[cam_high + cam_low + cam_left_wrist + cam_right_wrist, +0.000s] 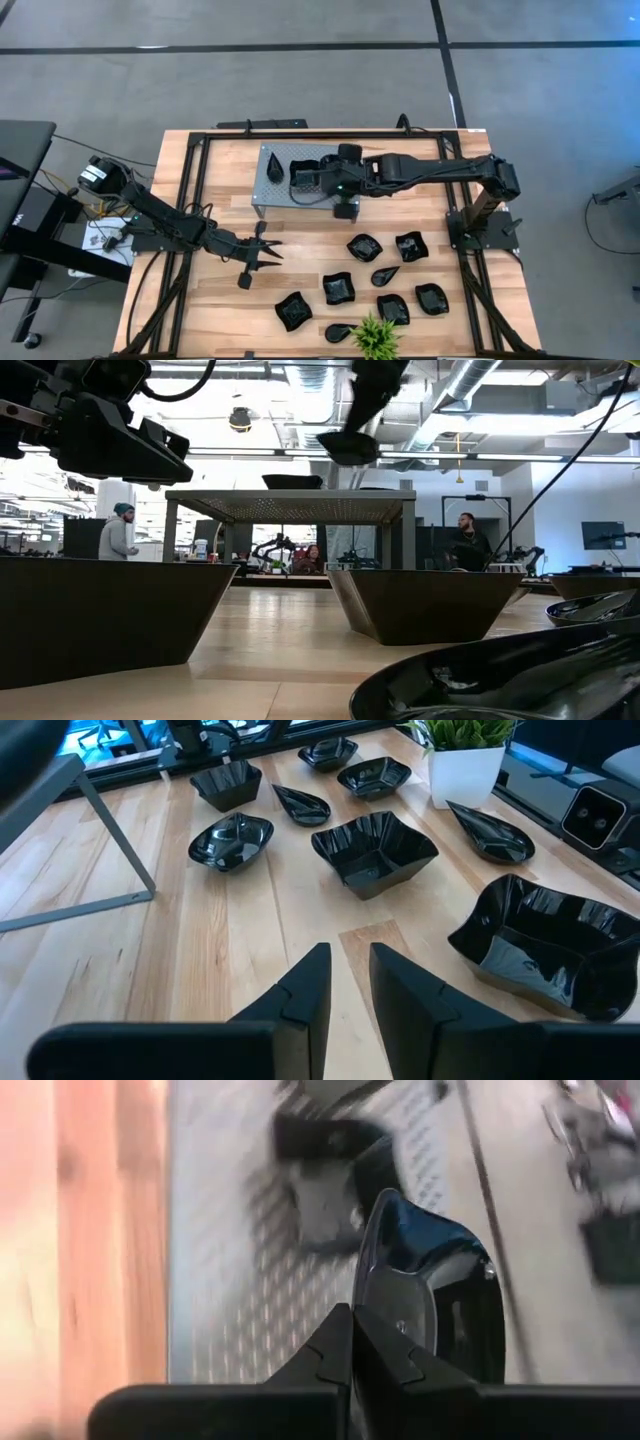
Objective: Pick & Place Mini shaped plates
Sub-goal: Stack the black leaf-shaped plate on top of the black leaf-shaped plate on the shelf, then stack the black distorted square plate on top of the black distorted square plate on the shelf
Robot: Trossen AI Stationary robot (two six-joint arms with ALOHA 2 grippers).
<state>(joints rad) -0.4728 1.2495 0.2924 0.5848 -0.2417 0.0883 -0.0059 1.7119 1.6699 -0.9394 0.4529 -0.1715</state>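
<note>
Black glossy plate (pixel 430 1295): pinched by its rim in the right gripper (pixel 352 1342), held edge-on above the perforated grey stand (pixel 275 185), probably so it can be set down there.
Right gripper: clamped tight on that rim.
Left gripper (pixel 348 982): narrow gap, empty, low over the counter (pixel 230 950).
Other plates (pixel 364 247): scattered on the counter near the plant (pixel 376 336).

Glossy black mini shaped plates (pixel 364 247) on pale, blond-grained wooden table (pixel 215 300), beside grey perforated metal stand (pixel 278 178). Green leafy plant (pixel 377 337) in white pot (pixel 465 773) among them. Dark, matte black arms and fingers.
</note>
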